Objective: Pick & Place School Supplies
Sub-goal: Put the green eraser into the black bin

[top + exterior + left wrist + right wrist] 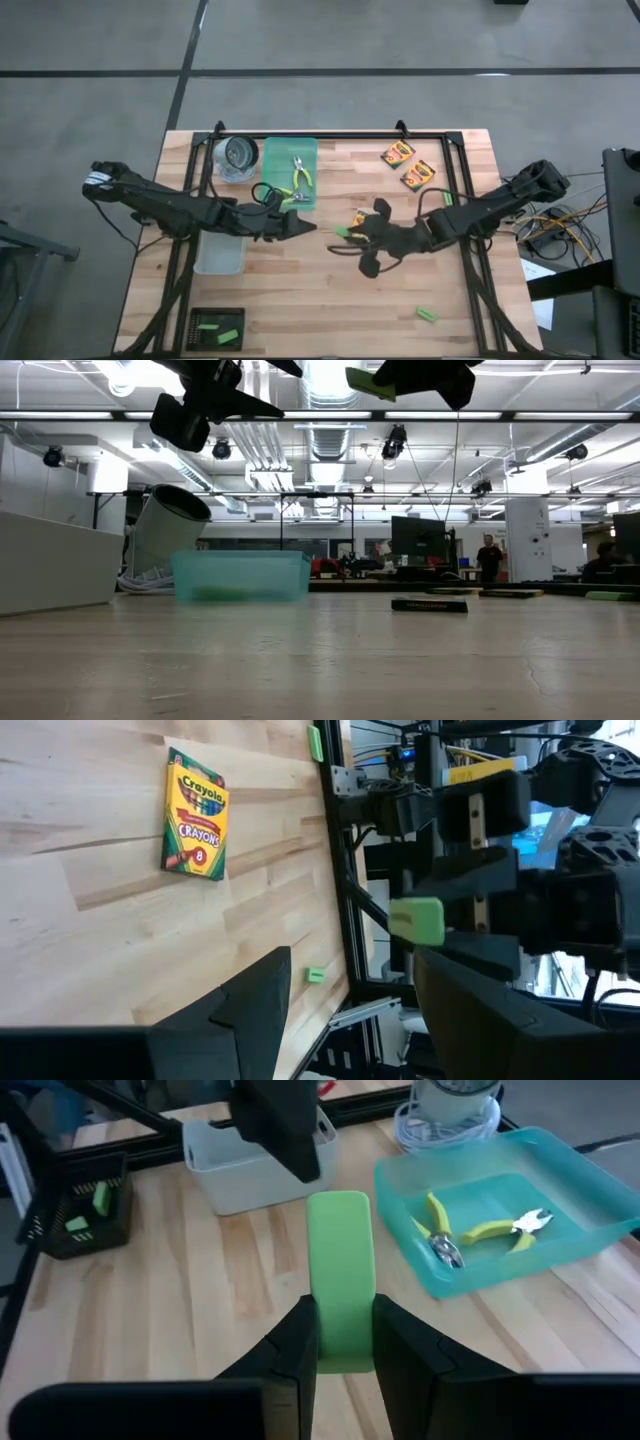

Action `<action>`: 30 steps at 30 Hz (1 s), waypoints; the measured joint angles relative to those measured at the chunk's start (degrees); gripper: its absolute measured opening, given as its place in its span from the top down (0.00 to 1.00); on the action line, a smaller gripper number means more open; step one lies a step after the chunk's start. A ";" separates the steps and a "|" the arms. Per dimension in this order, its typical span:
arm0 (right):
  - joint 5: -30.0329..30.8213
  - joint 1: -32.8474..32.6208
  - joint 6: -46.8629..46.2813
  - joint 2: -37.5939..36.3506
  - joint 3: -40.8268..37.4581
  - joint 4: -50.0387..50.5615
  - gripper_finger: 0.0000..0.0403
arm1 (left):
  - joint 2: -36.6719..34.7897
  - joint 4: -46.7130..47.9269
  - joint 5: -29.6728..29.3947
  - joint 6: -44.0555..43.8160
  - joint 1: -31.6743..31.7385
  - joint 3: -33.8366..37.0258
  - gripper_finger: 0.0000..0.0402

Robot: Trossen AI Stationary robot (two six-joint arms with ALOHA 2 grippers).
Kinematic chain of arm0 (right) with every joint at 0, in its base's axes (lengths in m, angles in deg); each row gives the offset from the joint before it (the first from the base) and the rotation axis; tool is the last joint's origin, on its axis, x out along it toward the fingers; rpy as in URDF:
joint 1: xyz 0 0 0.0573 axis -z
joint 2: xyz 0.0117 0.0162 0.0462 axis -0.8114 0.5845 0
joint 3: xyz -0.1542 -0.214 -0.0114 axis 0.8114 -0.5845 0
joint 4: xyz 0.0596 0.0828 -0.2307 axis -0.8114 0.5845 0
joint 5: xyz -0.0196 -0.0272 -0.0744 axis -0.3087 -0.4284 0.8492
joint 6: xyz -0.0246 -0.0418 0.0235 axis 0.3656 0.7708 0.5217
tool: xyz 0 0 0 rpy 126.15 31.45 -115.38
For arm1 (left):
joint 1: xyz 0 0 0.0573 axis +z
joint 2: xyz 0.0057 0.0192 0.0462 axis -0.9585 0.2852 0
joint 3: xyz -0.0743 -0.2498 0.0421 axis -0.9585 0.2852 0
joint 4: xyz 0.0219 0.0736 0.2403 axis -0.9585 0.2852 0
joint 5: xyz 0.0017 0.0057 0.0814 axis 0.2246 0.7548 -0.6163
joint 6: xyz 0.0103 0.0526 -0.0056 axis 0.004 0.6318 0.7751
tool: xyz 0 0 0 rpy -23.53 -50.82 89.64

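Note:
My right gripper [352,236] hangs above the table's middle, shut on a bright green block [340,1270]. My left gripper [306,226] stands open just to its left, fingers pointing at the block [418,918], touching nothing. Two crayon boxes [397,153] [417,175] lie flat at the far right. A third box [195,813] lies under the right gripper. Two yellow-green pliers [440,1230] [505,1228] lie in the teal tray [290,150]. Another green block [427,314] lies near the front right. My right gripper pinches the green block's two long sides at its near end [342,1348] between its two fingers. The fingers lie along the block and slant down from the table's right side. The block sticks out past the fingertips, lifted clear of the table [370,382].
A clear bin [220,252] stands under the left arm. A black basket [217,327] holding green blocks sits at the front left. A white cylinder with a coiled cable [237,157] lies at the far left beside the tray. Bare wood shows at the front middle.

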 joint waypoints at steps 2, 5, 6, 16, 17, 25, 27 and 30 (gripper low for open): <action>-0.06 0.31 0.00 0.00 -0.31 -0.05 0.82 | 0.00 -0.63 0.00 0.02 0.00 0.00 0.46; -1.40 0.99 -0.02 0.51 -0.85 -0.97 0.82 | 0.69 -3.92 0.02 0.65 0.20 0.01 0.46; -1.84 1.14 0.09 0.80 -0.87 -1.16 0.82 | 1.06 -5.06 -0.02 1.41 0.29 0.00 0.46; -4.37 1.72 3.68 8.61 2.90 -1.39 0.82 | 7.20 -13.03 3.81 1.93 1.16 0.02 0.46; -4.44 1.72 3.74 9.40 3.46 -1.34 0.82 | 7.56 -12.96 4.52 1.31 1.20 0.04 0.46; -4.64 1.68 4.06 14.40 6.62 -1.11 0.81 | 9.14 -12.60 5.54 0.11 1.37 0.04 0.46; -4.57 1.74 4.07 14.92 6.85 -1.25 0.81 | 9.29 -12.91 5.49 0.11 1.37 0.04 0.46; -4.48 1.76 4.07 15.54 7.48 -1.09 0.81 | 9.53 -12.45 5.95 0.44 1.36 0.04 0.46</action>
